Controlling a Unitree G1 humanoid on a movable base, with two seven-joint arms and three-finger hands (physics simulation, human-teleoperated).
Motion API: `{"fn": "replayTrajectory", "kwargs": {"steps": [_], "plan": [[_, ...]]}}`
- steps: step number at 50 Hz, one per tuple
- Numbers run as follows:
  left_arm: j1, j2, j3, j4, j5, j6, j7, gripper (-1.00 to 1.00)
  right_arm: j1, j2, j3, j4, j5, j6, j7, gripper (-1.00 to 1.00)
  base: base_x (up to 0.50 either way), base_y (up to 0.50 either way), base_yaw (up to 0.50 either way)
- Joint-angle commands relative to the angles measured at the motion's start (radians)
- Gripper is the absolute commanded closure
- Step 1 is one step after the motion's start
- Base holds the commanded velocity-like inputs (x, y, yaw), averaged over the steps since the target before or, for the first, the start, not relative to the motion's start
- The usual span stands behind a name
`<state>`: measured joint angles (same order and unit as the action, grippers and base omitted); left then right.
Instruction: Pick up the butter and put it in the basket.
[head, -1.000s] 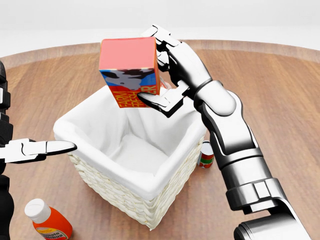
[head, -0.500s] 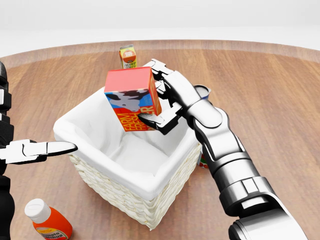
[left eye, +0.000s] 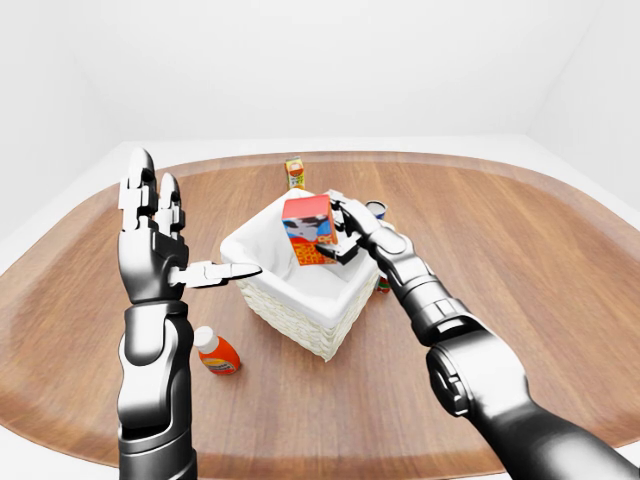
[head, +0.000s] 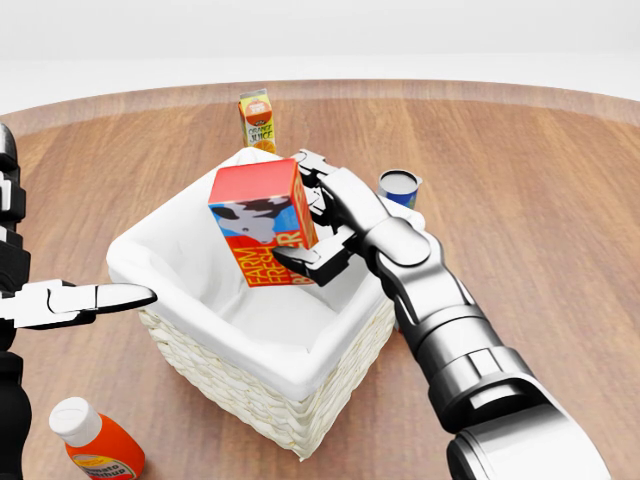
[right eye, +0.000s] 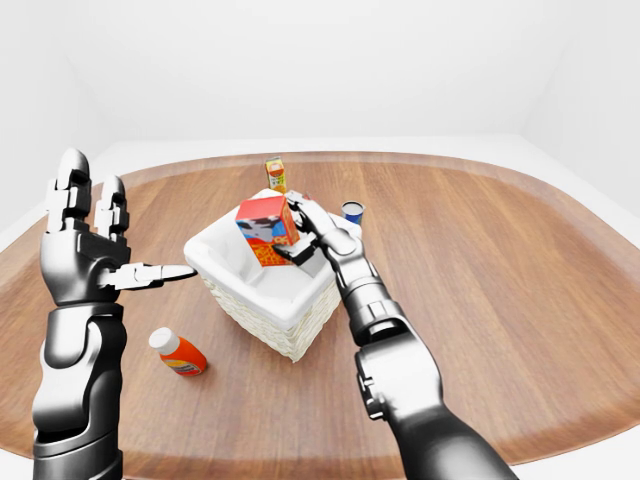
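The butter (head: 262, 225) is a red box with a cow print and orange lettering. My right hand (head: 312, 215) is shut on it from the right, thumb under its lower corner. It hangs tilted over the mouth of the white-lined wicker basket (head: 231, 392), its lower end at about rim height. My left hand (left eye: 160, 240) stands open and upright to the left of the basket, its thumb (head: 112, 296) pointing at the basket's left rim without touching it.
An orange juice carton (head: 258, 118) stands beyond the basket, and a blue can (head: 399, 185) sits to its upper right. A tomato sauce bottle (head: 98, 448) lies at the lower left. A small can (left eye: 383, 285) sits by the basket's right side.
My right hand has come down and slightly toward me with the butter, from well above the basket to its mouth. The juice carton and blue can now show behind it. The left hand stayed put.
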<state>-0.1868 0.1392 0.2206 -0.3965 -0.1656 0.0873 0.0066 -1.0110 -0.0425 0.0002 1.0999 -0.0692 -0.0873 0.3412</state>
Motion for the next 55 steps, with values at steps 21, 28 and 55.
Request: {"fn": "replayTrajectory", "kwargs": {"steps": [21,28,55], "plan": [[0.002,0.001,0.003,0.004,-0.003,0.0,0.0,-1.0,-0.023,0.015,-0.044,0.007,0.031,0.0,0.0,0.88,0.0,0.0,0.0],[-0.001,0.003,0.005,0.01,-0.005,0.0,-0.001,-1.0,-0.02,0.013,-0.041,0.024,0.013,0.0,-0.004,0.52,0.0,0.0,0.0],[0.006,0.003,0.006,0.007,-0.005,0.0,-0.001,-1.0,-0.037,-0.009,-0.064,0.103,-0.045,0.0,-0.078,-1.0,0.0,0.0,0.0]]}}
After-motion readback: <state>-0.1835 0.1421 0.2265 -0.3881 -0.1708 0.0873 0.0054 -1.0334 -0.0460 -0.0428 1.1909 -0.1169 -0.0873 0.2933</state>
